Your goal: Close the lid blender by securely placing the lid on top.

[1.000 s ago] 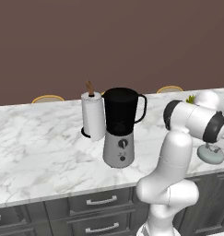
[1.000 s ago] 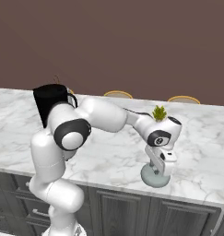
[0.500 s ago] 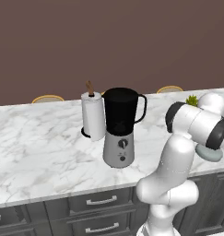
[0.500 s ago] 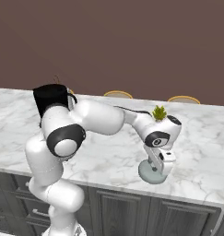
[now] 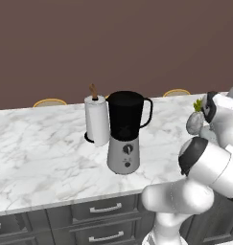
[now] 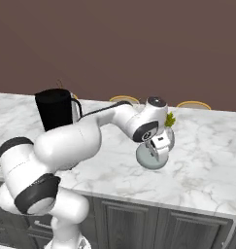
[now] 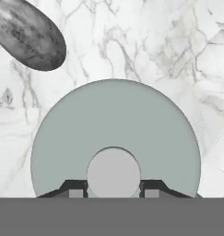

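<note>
The blender [image 5: 125, 129] stands on the marble counter, its black jar open at the top and its silver base below; it also rises at the back left behind my arm [image 6: 56, 109]. The lid [image 7: 113, 124] is a pale grey round disc with a small knob in its middle. My gripper [image 7: 113, 192] is shut on that knob, one fingertip against each side. In the right base view the gripper [image 6: 156, 148] holds the lid [image 6: 151, 159] just over the counter, well to the right of the blender.
A white paper towel roll [image 5: 97, 119] stands directly left of the blender. A dark stone pot with a green plant [image 5: 195, 122] sits close behind the lid [image 7: 30, 37]. Drawer fronts [image 5: 106, 208] run under the counter's front edge.
The gripper has carried the lid up and to the left, off its earlier spot on the counter. The arm's elbow has swung round. The blender and roll have not moved.
</note>
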Robot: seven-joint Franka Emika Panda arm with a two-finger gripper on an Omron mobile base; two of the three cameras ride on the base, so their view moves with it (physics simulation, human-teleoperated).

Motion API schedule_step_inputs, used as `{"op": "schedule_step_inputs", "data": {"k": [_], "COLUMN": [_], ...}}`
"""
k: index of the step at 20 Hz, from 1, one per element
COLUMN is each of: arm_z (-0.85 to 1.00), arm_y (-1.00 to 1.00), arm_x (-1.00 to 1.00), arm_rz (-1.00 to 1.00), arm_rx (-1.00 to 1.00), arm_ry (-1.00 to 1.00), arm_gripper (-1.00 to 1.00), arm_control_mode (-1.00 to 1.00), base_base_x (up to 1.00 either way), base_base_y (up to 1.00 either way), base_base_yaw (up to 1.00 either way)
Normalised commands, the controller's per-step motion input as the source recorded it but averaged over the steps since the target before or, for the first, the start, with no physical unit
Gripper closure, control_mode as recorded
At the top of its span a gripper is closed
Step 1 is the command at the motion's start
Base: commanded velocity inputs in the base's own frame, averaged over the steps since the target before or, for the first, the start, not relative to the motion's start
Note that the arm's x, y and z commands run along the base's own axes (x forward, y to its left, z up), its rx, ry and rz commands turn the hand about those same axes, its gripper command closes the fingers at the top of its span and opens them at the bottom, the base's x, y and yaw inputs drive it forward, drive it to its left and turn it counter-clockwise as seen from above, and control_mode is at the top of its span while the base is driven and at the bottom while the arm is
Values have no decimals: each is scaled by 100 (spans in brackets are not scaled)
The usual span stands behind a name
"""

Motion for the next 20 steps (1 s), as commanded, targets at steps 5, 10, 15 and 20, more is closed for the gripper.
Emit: {"op": "schedule_step_inputs", "data": {"k": [5, 10, 15, 20], "arm_z": [10, 24, 96, 100], "arm_y": [10, 29, 57, 41], "arm_x": [-1, -15, -39, -9], "arm_rz": [0, 2, 14, 18], "arm_rx": [-3, -5, -17, -15], "arm_ry": [-6, -7, -24, -19], "arm_gripper": [100, 100, 100, 100], "arm_control_mode": [-100, -100, -100, -100], "base_base_x": [0, 0, 0, 0], "base_base_y": [0, 0, 0, 0], "base_base_yaw": [0, 0, 0, 0]}}
